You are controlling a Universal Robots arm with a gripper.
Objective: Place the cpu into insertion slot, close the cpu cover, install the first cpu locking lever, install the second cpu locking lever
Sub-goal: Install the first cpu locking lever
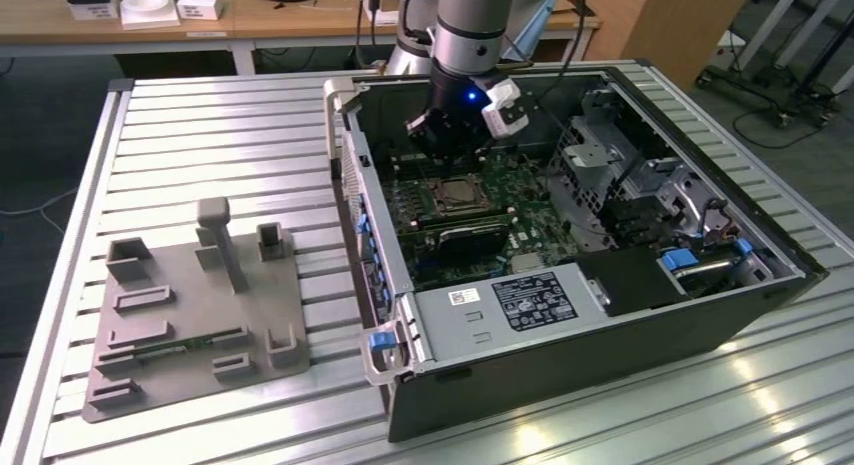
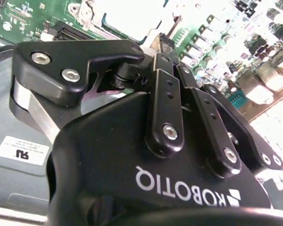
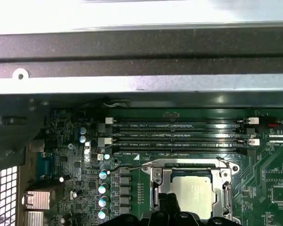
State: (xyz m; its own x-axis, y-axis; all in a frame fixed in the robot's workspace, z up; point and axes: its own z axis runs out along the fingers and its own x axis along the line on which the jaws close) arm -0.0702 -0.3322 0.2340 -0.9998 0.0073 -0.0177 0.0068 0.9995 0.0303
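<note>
cpu (image 3: 194,190) flat, face up, in insertion slot (image 3: 155,188), gripper (image 1: 447,155) over it

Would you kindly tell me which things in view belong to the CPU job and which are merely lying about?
Part of the job:
cpu, lying in the insertion slot
cpu cover
locking lever
tool

Just lying about:
memory slots
grey fixture plate on the table
grey labelled box in the case
</note>
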